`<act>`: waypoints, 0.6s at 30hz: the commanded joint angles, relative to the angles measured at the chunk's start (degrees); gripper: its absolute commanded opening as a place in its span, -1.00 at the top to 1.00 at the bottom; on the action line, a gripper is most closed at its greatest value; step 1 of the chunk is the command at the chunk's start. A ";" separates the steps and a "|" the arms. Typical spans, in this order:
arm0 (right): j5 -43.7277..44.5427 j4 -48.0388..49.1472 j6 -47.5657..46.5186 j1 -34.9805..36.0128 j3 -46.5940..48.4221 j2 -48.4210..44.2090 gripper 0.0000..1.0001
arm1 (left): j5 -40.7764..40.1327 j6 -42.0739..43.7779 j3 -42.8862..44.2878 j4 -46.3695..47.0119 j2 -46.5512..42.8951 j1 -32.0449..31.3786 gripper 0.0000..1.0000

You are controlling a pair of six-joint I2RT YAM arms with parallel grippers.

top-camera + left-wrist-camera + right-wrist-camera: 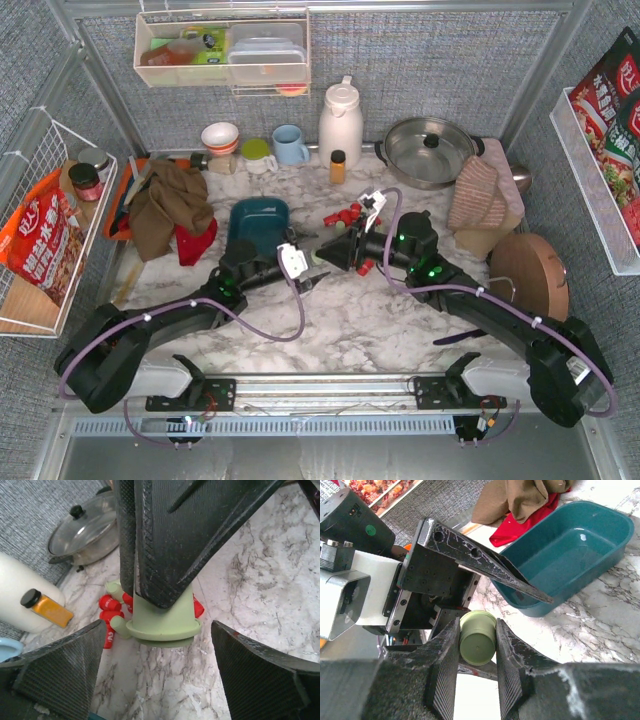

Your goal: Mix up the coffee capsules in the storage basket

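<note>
A pale green coffee capsule (477,637) is pinched between my right gripper's (477,650) pads, high above the table. My left gripper (157,665) faces it, open wide, with the same capsule (162,622) between its fingertips and not touching them. In the top view both grippers meet mid-table, left (314,266) and right (323,256). The teal storage basket (258,222) lies just behind the left gripper, and nothing shows inside the basket (555,607). Red capsules (345,214) lie loose on the marble behind the right gripper, and red capsules (110,615) show behind the held one.
A brown and red cloth (170,210) lies left of the basket. An amber bottle (338,166), white jug (340,122), lidded pot (428,150), cups (290,145) and bowl (220,136) line the back. A folded towel (480,195) and a wooden disc (528,270) sit on the right.
</note>
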 commanded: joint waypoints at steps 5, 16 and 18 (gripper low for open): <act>1.16 1.05 -2.09 0.10 -0.12 -1.74 1.00 | 1.05 -0.39 -1.89 9.96 0.02 -0.52 -0.75; 4.78 -0.92 -2.94 0.10 0.34 -0.22 1.00 | 2.04 -3.90 -2.42 14.34 0.08 -1.82 -0.46; 4.54 -0.71 -2.81 0.10 0.36 0.06 1.00 | 1.35 -3.98 -2.45 14.50 -0.19 -1.86 -0.45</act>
